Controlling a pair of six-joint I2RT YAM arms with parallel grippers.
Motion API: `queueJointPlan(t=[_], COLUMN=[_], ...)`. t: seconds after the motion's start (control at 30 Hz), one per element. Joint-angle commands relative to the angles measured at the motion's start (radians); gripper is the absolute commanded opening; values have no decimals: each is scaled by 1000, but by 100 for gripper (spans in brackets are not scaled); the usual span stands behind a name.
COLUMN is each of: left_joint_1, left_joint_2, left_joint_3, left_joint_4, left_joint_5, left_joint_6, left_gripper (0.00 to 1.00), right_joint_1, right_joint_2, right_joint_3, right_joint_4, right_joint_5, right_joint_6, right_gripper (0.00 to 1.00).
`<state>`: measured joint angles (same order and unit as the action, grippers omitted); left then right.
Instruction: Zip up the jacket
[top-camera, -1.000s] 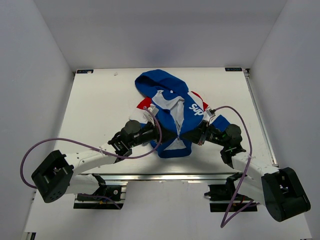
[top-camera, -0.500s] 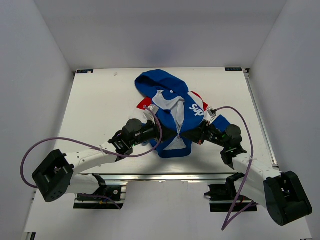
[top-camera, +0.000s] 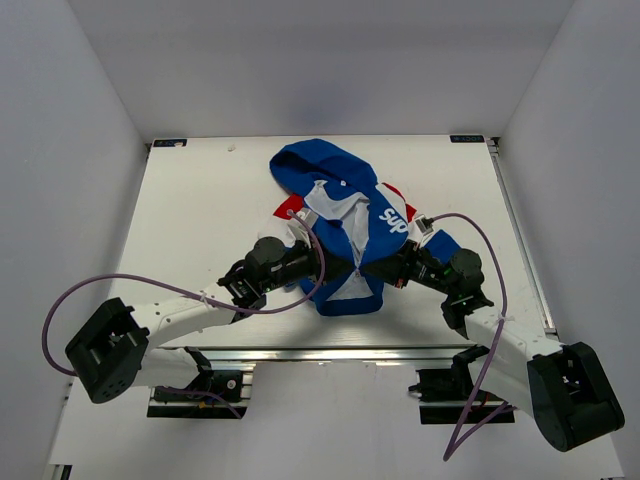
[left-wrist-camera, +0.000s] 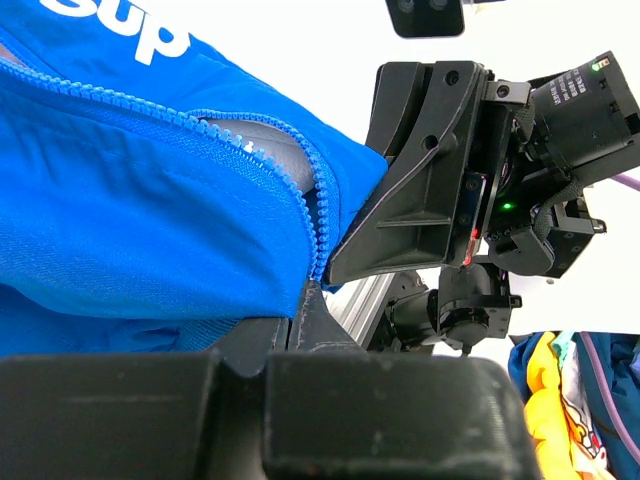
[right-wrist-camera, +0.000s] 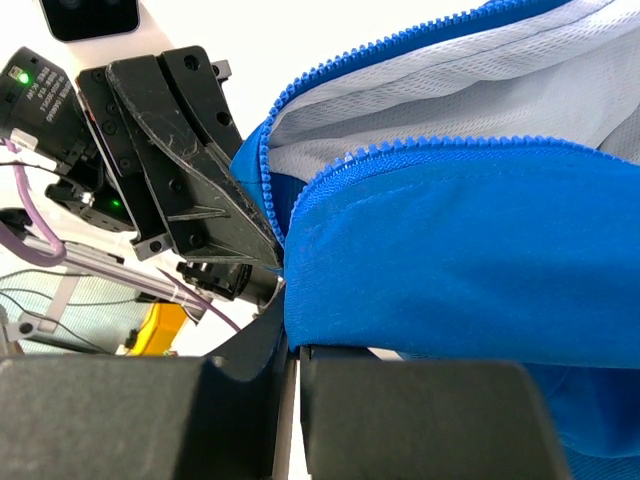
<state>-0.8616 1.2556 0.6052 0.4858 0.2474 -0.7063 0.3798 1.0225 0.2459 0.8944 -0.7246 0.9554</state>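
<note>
- Since a second ago the small royal-blue hooded fabric jacket (top-camera: 345, 195) has barely stirred; both arms have shifted only slightly
- It lies mid-way across the flat white table (top-camera: 200, 200), its blue toothed zipper (left-wrist-camera: 315, 215) still apart at the hem
- Left gripper (top-camera: 308, 263) is closed tight, pinching one hem edge
- Right gripper (top-camera: 380, 270) is clamped on the facing edge

Bright, even light is coming down from overhead and washing the white table (top-camera: 200, 200) almost flat, only faint soft shadows are sitting around the jacket (top-camera: 312, 165), and both wrist cams are blurring the black foreground while keeping the zipper teeth (left-wrist-camera: 200, 126) pretty crisp.
</note>
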Motion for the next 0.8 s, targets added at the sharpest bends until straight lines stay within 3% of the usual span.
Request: queueJointPlan(t=[0.0, 0.3, 0.77], left_joint_1=[-5, -5, -5], left_joint_2=[2, -21, -10], left_joint_3=[25, 7, 15], left_joint_4=[-41, 11, -1], left_joint_5=[33, -25, 3], left_joint_6=[11, -25, -19], left_gripper=[0, 0, 0], right_joint_1=[-4, 63, 74], right_joint_2=[-7, -16, -10], right_joint_3=[50, 39, 55], right_joint_4=[87, 74, 83], right_joint_5=[79, 211, 243], right_joint_6=[46, 37, 28], right_gripper=[0, 0, 0])
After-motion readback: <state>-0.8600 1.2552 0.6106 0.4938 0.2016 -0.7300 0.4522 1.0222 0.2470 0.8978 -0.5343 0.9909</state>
